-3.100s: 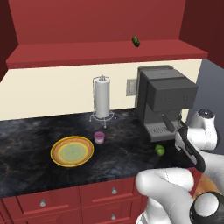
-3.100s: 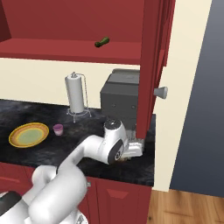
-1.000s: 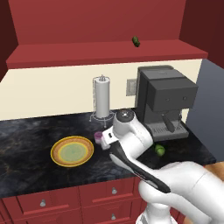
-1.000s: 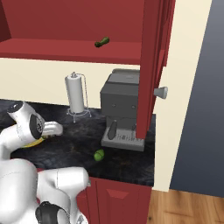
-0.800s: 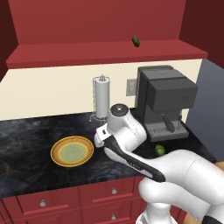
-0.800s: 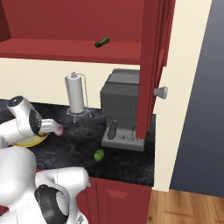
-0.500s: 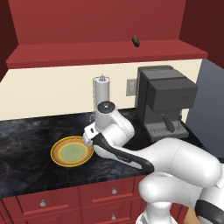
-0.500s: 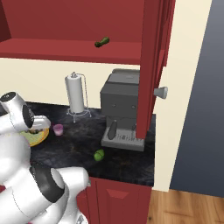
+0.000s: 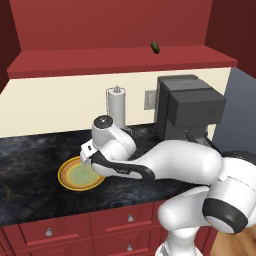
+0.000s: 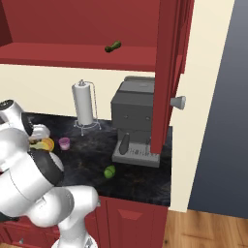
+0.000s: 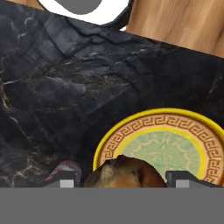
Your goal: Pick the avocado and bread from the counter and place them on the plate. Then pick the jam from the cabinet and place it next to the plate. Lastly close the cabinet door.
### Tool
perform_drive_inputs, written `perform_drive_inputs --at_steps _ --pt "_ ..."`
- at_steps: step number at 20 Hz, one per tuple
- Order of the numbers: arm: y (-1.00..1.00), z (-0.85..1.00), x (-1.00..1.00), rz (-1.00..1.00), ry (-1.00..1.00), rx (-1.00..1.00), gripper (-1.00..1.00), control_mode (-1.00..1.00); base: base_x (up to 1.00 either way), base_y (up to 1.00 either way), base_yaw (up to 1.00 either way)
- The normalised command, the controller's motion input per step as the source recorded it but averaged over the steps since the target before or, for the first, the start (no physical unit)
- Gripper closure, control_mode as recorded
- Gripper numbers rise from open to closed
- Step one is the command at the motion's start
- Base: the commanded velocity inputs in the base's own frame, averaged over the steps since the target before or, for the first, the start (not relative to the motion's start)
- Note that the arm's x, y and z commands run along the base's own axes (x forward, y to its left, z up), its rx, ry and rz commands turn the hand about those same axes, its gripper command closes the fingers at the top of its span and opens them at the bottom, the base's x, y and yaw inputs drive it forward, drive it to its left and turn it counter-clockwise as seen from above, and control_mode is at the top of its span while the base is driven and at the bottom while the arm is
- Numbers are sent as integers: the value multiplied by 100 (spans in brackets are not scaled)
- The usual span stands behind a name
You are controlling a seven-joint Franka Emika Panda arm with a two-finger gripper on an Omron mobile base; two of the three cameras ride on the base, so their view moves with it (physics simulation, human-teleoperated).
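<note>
Brown bread [image 11: 124, 173] clamped in hand [image 11: 124, 183], hanging over plate [image 11: 162, 148], not yet down. Avocado [image 10: 110, 171] on worktop [image 10: 92, 160] by coffee machine [image 10: 138, 121], unpicked. Jam [image 10: 64, 143] still in cabinet. Cabinet [image 10: 169, 72] door open; closing left.

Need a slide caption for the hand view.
Gripper holding the bread above the plate on the counter.

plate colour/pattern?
The plate has a yellow rim, an orange key-pattern band and a pale green centre; clearest in the hand view.
</note>
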Motion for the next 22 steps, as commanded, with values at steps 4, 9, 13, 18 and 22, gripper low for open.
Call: perform_drive_inputs --at_steps 4,9,13,18,22 --pt "26 -41 45 4 0 0 100 -100 0 0 0" --pt "21 -38 46 5 0 0 100 -100 0 0 0" --pt "13 -40 42 6 0 0 100 -100 0 0 0" --pt "9 -42 31 6 0 0 100 -100 0 0 0" --pt "14 -39 14 7 0 0 100 -100 0 0 0"
